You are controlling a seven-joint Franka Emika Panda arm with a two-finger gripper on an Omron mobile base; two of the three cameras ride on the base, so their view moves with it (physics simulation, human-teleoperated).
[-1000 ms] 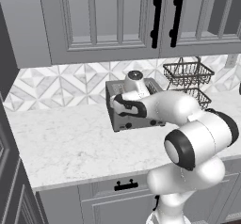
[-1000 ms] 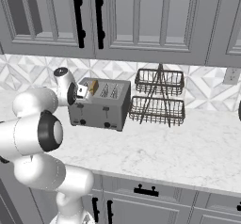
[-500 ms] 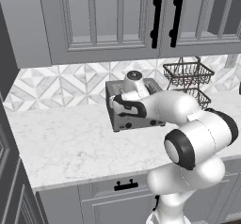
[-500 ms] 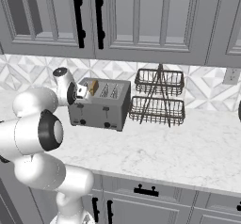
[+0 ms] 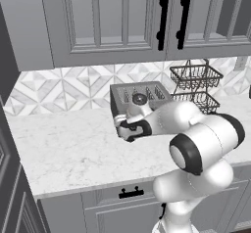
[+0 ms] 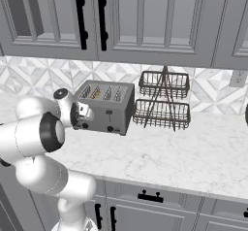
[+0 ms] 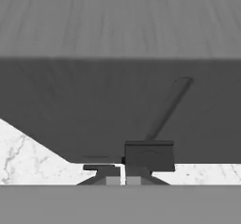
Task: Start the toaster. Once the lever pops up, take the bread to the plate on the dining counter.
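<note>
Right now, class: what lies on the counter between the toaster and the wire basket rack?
Nothing: in the right base view, only bare marble counter separates the toaster from the wire basket rack.

A glossy white arm (image 5: 196, 144) of rounded segments with dark joint bands, ending in a small dark pincer (image 7: 123, 180).

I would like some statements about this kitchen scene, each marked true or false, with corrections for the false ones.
1. The toaster stands on the marble worktop. True.
2. The wire basket rack stands to the left of the toaster in the right base view. False: it stands to its right.
3. The gripper has its fingers wide open. False: they are shut.
4. The gripper is at the toaster's front face, low down. True.
5. The upper cabinets have white handles. False: the handles are black.
</note>
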